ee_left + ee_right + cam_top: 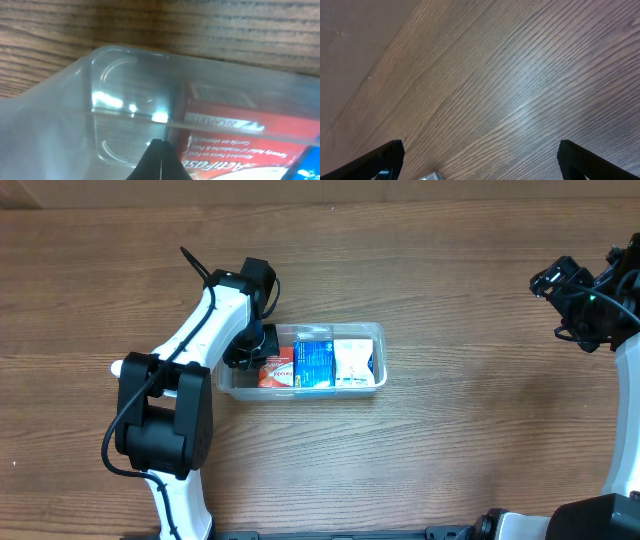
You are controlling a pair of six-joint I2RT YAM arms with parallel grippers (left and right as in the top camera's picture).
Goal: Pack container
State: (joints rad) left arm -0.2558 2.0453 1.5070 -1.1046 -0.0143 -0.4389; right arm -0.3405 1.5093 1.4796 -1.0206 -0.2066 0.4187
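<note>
The clear plastic container [379, 352] sits mid-table and holds a red box [277, 371], a blue box [315, 363] and a white packet [353, 362]. My left gripper [245, 352] reaches into the container's left end. In the left wrist view its fingertips [159, 150] are pressed together with nothing between them, just left of the red box [240, 145], inside the container's wall [75, 100]. My right gripper [562, 283] hangs at the far right, well away. In the right wrist view its fingers [480, 157] are spread wide over bare wood.
The wooden table [450, 450] surrounds the container. The container's empty left corner [120, 85] lies just ahead of my left fingertips. A small pale object's edge [431, 176] shows at the bottom of the right wrist view.
</note>
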